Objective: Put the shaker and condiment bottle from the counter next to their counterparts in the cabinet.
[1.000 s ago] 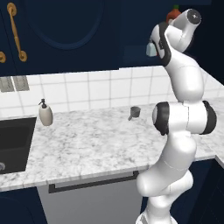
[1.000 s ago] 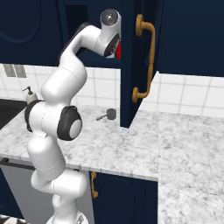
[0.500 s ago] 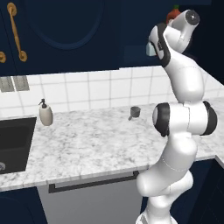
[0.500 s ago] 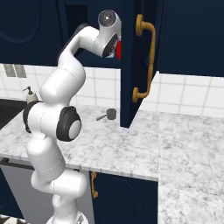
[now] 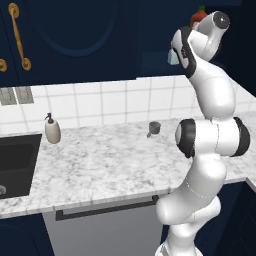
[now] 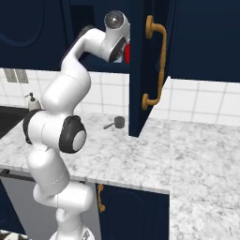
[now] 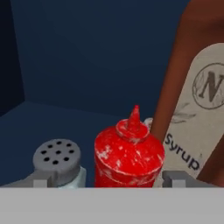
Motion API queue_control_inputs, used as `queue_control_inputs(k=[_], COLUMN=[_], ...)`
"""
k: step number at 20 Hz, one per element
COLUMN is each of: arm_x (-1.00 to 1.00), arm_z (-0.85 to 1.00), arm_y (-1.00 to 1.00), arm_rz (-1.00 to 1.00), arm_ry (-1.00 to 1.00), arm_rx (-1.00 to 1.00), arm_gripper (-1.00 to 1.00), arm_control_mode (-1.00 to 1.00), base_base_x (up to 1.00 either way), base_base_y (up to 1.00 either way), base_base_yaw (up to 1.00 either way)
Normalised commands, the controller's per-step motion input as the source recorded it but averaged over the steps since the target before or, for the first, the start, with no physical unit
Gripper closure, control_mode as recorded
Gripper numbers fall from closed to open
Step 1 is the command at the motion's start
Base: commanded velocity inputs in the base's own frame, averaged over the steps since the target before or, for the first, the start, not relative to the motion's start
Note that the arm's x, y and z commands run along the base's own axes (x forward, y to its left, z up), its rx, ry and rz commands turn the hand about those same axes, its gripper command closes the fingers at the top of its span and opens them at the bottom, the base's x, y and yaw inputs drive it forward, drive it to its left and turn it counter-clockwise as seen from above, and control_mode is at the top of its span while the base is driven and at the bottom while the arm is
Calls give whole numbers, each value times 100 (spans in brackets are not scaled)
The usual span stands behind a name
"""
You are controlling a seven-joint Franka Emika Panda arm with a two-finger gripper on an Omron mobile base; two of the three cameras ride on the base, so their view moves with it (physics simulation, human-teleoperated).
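Note:
Inside the navy cabinet [image 7: 87, 52], the red condiment bottle [image 7: 129, 153] stands upright on the shelf. My gripper [image 7: 109, 179] is open, one fingertip [image 7: 41, 179] far to the bottle's left and the other just right of it. The grey shaker [image 7: 57, 158], with its holed cap, stands close to the bottle's left, behind the left fingertip. The tall red-brown syrup bottle [image 7: 192, 109] with a white label rises just right of the red one. In the right base view the hand reaches up into the cabinet and a sliver of the red bottle [image 6: 126, 54] shows beside it.
The cabinet's open door [image 6: 140, 70] with a brass handle [image 6: 157, 65] hangs just right of the hand. On the marbled counter [image 5: 110, 160] sit a small grey cup [image 5: 154, 128] and a beige soap dispenser [image 5: 52, 130] beside a dark sink [image 5: 15, 165].
The jaws have spread wide and let go of the red bottle, which stays standing on the shelf. The arm has hardly moved.

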Motion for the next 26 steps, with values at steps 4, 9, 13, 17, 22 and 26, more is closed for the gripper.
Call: queue_control_inputs(k=[4, 9, 13, 17, 22, 26], arm_x=[-46, -71, -98, -99, -93, -100], arm_z=[0, 0, -12, -21, -27, -31], arm_y=[0, 0, 18, 81, 100, 100], arm_rz=[0, 0, 0, 1, 5, 0], arm_ry=[-2, -4, 0, 0, -3, -5], arm_rx=[0, 0, -3, -14, -19, -24], arm_gripper=[-100, -100, -100, -100, -100, -100], arm_control_mode=[-100, -100, -100, -100, -100, -100], base_base_x=[0, 0, 0, 0, 0, 0], base_base_y=[0, 0, 0, 0, 0, 0], base_base_yaw=[0, 0, 0, 0, 0, 0])
